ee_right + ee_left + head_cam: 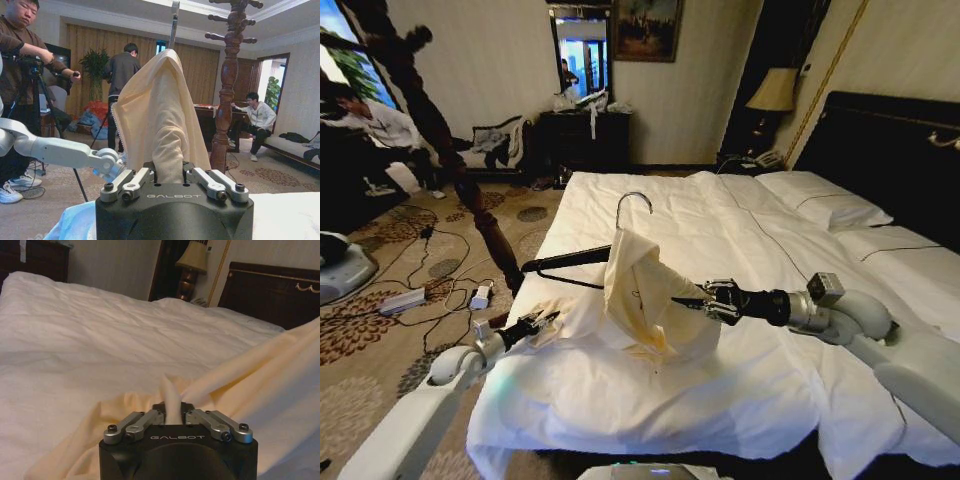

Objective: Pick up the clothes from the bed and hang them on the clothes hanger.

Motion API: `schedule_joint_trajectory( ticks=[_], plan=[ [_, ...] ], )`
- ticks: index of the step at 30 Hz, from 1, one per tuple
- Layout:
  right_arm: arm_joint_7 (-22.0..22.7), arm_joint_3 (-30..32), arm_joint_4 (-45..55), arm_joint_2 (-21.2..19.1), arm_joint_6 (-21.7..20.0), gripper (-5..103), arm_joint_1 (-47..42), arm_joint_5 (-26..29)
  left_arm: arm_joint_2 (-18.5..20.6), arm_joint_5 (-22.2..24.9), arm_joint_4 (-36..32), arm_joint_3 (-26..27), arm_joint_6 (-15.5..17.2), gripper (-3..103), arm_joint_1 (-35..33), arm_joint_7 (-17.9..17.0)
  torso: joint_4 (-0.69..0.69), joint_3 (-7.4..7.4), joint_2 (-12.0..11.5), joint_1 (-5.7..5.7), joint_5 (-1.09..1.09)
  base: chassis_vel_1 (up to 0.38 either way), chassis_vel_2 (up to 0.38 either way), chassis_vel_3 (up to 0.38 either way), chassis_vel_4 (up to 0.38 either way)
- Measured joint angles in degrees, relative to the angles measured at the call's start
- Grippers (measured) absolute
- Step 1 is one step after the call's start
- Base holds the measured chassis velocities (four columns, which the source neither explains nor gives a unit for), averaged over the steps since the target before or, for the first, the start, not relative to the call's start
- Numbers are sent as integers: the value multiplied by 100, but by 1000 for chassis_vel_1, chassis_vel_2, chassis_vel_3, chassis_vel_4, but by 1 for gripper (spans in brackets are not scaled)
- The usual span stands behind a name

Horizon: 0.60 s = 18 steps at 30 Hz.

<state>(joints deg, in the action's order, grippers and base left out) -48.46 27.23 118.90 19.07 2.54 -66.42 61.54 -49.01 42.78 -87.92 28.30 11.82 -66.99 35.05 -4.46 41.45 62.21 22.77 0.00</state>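
over the bed (740, 250), both tools pinch cream cloth (645, 300) draped on the clothes hanger (582, 257).

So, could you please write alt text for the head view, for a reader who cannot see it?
A cream garment hangs over one end of a dark clothes hanger above the white bed. The right gripper pinches its cloth from the right; the left gripper grips its lower left edge.

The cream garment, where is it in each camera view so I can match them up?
Head view: cream garment drapes over the clothes hanger, mid-frame above the bed.
Left wrist view: stretches rightward from the left gripper.
Right wrist view: rises from the right gripper.
Shared landmark: the garment pinched in both grippers.
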Motion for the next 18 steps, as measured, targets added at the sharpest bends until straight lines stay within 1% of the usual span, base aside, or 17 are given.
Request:
schedule_joint_trajectory(
  ticks=[1, 2, 4, 5, 8, 9, 11, 13, 15, 16, 18],
  plan=[
    [2, 0, -14, 4, 6, 21, -5, -9, 3, 5, 0, 27, -6, 11, -6, 23, 0, 0, 0, 0, 0, 0, 0, 0, 0],
    [2, 0, -14, 4, 6, 21, -5, -9, 3, 5, 0, 27, -6, 11, -6, 23, 0, 0, 0, 0, 0, 0, 0, 0, 0],
    [23, 0, -42, 13, 17, 21, -15, -20, 12, 48, 0, 108, -36, 2, -25, 64, 0, 0, 0, 0, 0, 0, 0, 0, 0],
    [65, -1, -57, 22, 25, 21, -19, -18, 18, 112, -4, 166, -66, 1, -34, 88, 0, 0, 0, 0, 0, 0, 0, 0, 0],
    [133, -12, -72, 34, 30, 21, -28, 15, 39, 273, -36, 261, -127, 0, -49, 171, 0, 0, 0, 0, -1, 0, 0, 0, 0],
    [153, -18, -78, 40, 32, 21, -31, 37, 55, 365, -56, 317, -161, 0, -57, 264, 0, 0, 0, 0, -1, 0, 0, 0, 0],
    [195, -29, -104, 55, 35, 21, -37, 85, 118, 633, -107, 476, -215, 0, -69, 566, 0, 0, 0, 0, -1, 0, 0, 0, 0],
    [230, -33, -123, 61, 37, 21, -37, 131, 201, 884, -136, 656, -238, 0, -44, 771, 1, 0, 0, 0, -1, 0, 0, 0, 0],
    [242, -34, -126, 63, 38, 21, -37, 144, 228, 971, -139, 705, -242, 0, -17, 789, 1, 0, 0, 0, 0, 0, 0, 0, 0],
    [274, -40, -134, 72, 39, 21, -37, 167, 303, 1234, -161, 817, -242, 0, 60, 777, 1, -1, 0, 0, -1, 0, 0, 0, 0],
    [322, -61, -131, 89, 39, 21, -59, 170, 402, 1535, -230, 939, -226, 0, 171, 673, 0, 0, 0, 0, -1, 0, 0, 0, 0]
  ],
)
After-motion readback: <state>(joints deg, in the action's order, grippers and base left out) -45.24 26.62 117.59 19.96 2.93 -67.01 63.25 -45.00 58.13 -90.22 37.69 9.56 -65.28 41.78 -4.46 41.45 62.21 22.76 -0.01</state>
